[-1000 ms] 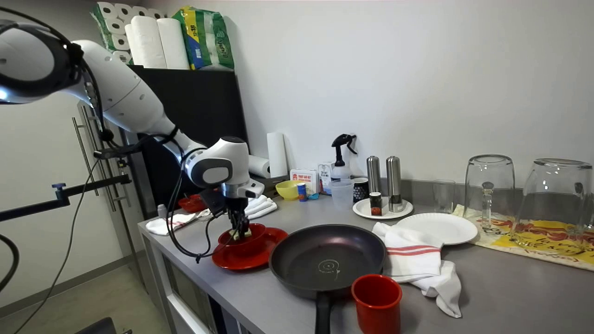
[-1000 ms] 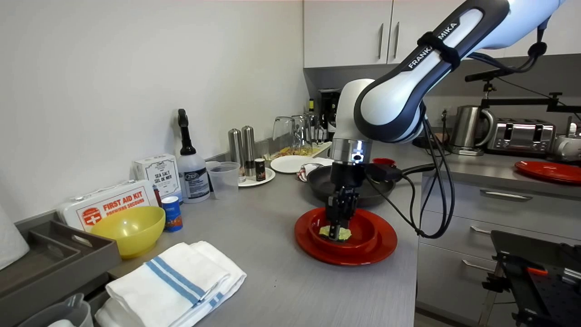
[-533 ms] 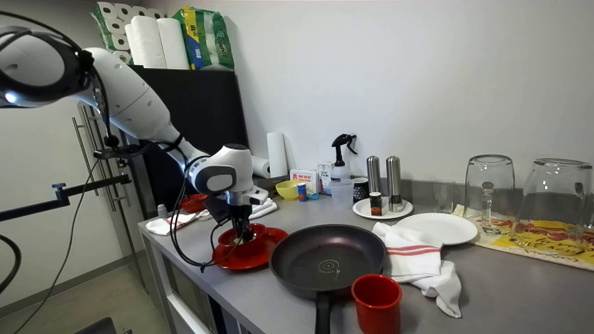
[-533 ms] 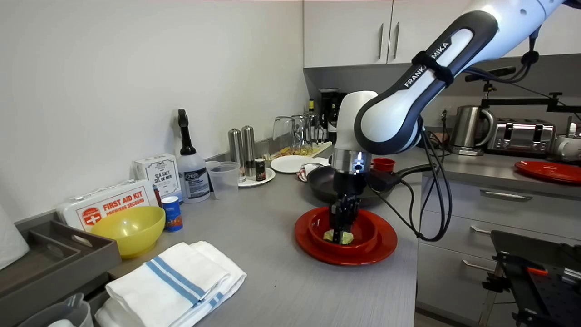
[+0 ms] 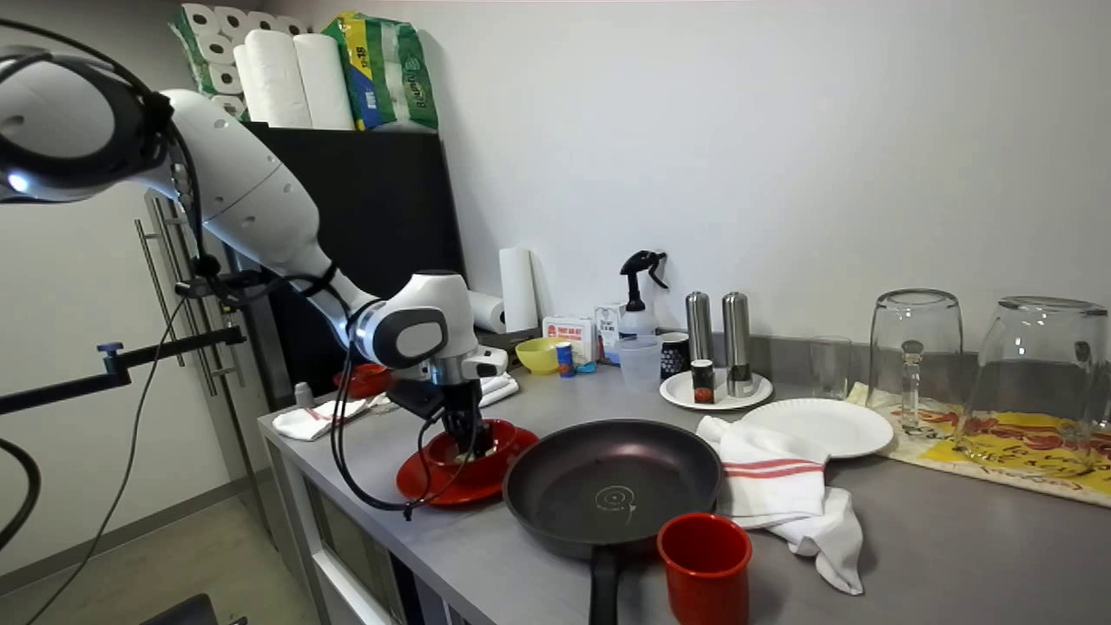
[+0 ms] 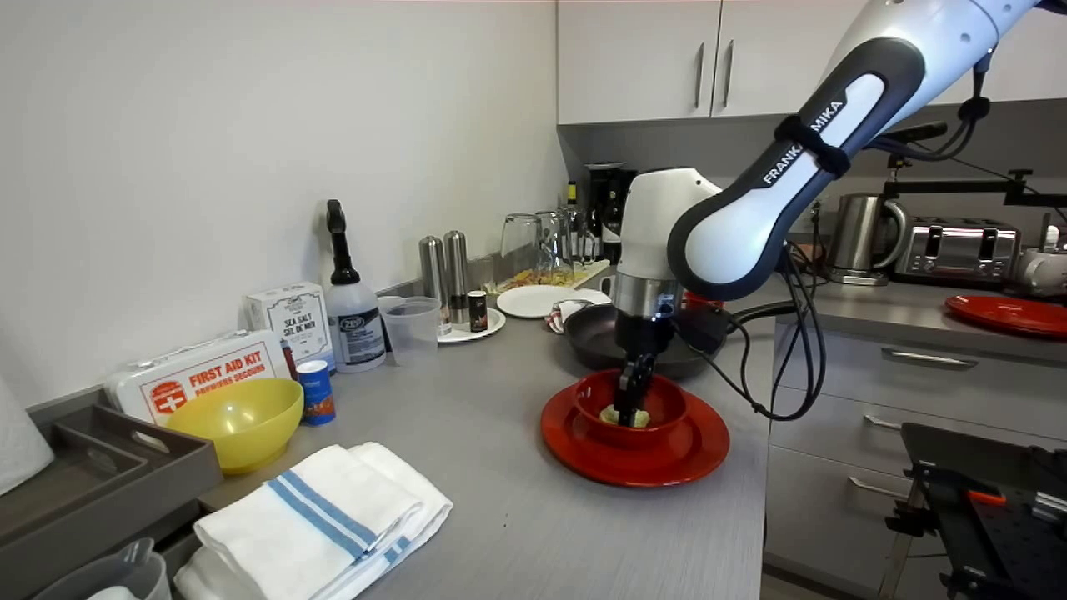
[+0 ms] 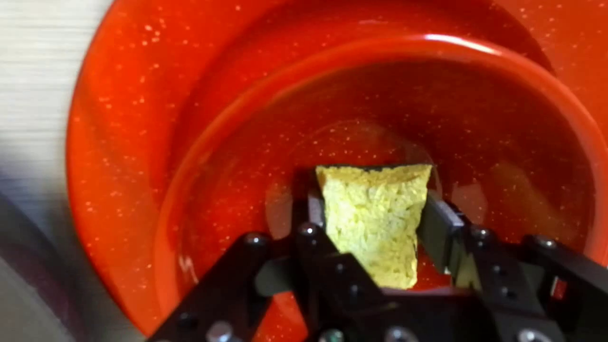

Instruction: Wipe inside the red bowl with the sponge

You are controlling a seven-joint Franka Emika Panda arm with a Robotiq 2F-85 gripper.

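"Slanting down from ten o'clock in an exterior view, your arm (image 5: 260, 204) pointed its gripper (image 7: 378, 211) into the red bowl (image 7: 285, 137)."

"And in your wrist view?"

"You had the sponge (image 7: 375, 228), rough, squarish and pale yellow, pinched at its three and nine o'clock edges, inside the round, glossy, white-flecked bowl. Black fingers (image 7: 332, 263) hid the bowl's six o'clock rim; whether the sponge touched bottom, you couldn't tell."

Soft light covers the counter (image 6: 508, 500) here; the wrist view catches the red bowl (image 7: 370, 104) glaring along its rim, inside shadowed, lower-left corner blurred.
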